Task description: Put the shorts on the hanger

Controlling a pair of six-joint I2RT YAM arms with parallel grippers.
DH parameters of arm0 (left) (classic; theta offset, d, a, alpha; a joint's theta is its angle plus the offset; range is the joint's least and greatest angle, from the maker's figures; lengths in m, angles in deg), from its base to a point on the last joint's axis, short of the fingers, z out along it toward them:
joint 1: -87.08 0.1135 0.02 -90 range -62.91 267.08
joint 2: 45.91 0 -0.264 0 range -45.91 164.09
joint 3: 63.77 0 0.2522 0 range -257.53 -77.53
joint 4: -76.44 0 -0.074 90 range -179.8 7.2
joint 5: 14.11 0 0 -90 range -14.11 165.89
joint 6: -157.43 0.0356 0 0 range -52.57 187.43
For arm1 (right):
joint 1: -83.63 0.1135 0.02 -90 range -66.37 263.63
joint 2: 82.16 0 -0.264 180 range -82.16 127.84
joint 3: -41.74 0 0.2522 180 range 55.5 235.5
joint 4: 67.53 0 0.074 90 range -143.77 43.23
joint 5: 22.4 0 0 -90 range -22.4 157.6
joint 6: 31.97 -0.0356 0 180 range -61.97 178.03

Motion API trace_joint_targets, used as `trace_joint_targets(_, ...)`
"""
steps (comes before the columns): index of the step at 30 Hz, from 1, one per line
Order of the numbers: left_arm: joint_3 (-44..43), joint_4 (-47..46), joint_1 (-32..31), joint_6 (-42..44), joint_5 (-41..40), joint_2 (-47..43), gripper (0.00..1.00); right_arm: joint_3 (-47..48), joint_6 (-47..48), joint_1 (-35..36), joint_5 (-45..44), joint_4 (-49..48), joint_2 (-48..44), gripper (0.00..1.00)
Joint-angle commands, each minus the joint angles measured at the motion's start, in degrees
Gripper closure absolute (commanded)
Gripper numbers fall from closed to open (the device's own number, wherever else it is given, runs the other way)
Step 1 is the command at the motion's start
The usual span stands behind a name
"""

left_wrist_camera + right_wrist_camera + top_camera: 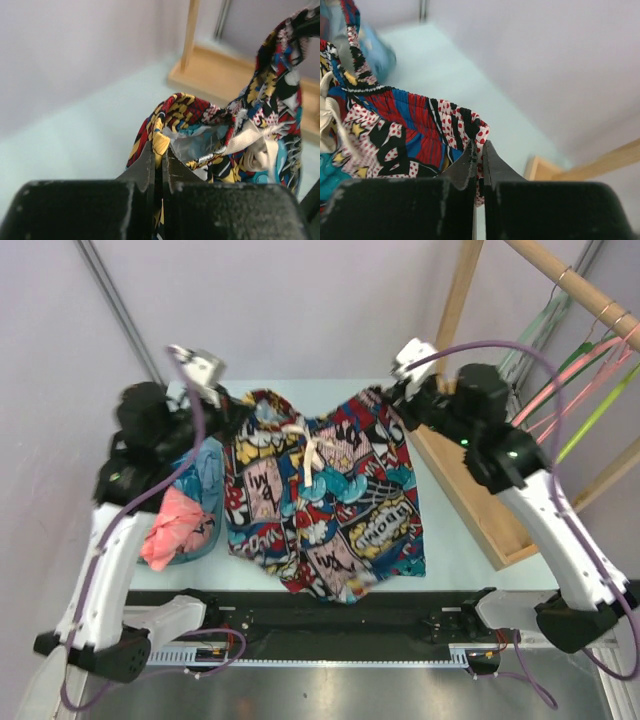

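With my left fingers and right fingers clamped shut on the waistband corners, the shorts hang over the tabletop; I should hold them taut and lay them flat on it

We see the shorts in a busy comic-book print of red, blue, yellow, teal, white and black panels, some with black lettering on yellow or white. In the right wrist view their edge shows red dots on white beside red and blue stripes, with yellow stars on black. The drawstring is cream. At the left, a pink cloth and a pale blue cloth fill a blue basket. The table is pale mint and the rack light wood. At the far right we see pink hangers and a lime yellow-green hanger.
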Motion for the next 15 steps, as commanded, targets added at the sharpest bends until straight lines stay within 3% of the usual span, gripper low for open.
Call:
trace_joint_targets(1,14.8,-1.6,-0.5,0.4,-7.1,2.8,0.99,-13.4,3.6,-0.3,-3.2,-3.4,1.8,1.00)
trace_joint_targets(7,34.7,-13.1,-0.5,6.3,-2.6,2.0,0.85,-23.9,7.8,-2.8,3.5,-3.8,4.5,1.00)
trace_joint_targets(11,45.9,-13.1,-0.5,16.0,0.0,-0.4,0.74,-28.9,13.3,-1.9,11.7,1.7,3.9,1.00)
trace_joint_targets(14,47.8,-7.4,-0.5,23.0,2.1,-1.4,0.61,-33.5,18.3,0.9,14.4,5.7,3.0,1.00)
trace_joint_targets(15,47.8,-5.5,-0.5,24.2,1.9,-1.7,0.42,-34.6,20.2,1.9,14.4,6.2,2.5,1.00)
